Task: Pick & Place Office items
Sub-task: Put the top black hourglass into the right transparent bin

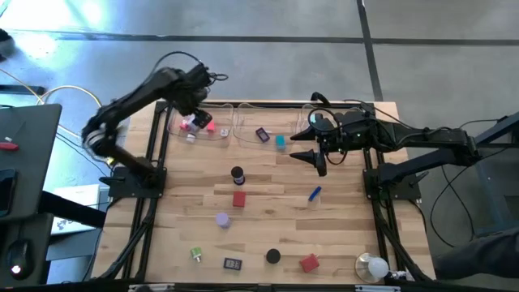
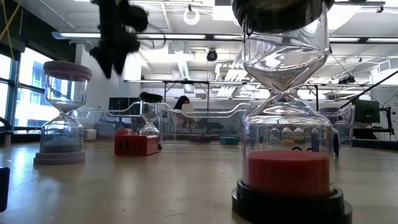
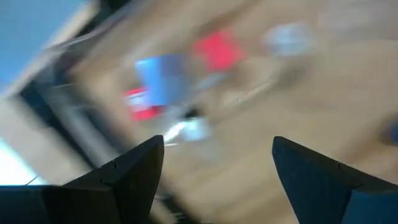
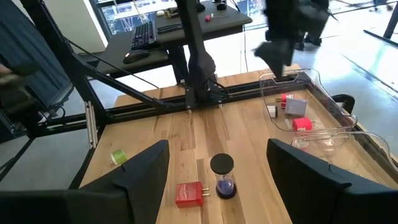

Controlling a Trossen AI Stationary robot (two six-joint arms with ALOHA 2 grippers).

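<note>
The left gripper (image 1: 197, 104) hovers over the left tray (image 1: 174, 128), fingers spread and empty — apparently just above the items (image 1: 199, 124) dropped there. The right gripper (image 1: 312, 158) hangs open mid-table, facing an hourglass (image 4: 222, 176) and red block (image 4: 189, 193). More pieces lie scattered toward the near edge — nothing blocks them.

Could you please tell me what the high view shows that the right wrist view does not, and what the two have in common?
Only the high view shows the blue stick, the teal block in a tray, the white round bulb-like object at the table's corner and the right tool from above. Only the right wrist view shows a desk with a black keyboard beyond the table. Both show the black-capped sand timer, the red block beside it, the clear plastic tray with red pieces and the left tool above it.
</note>
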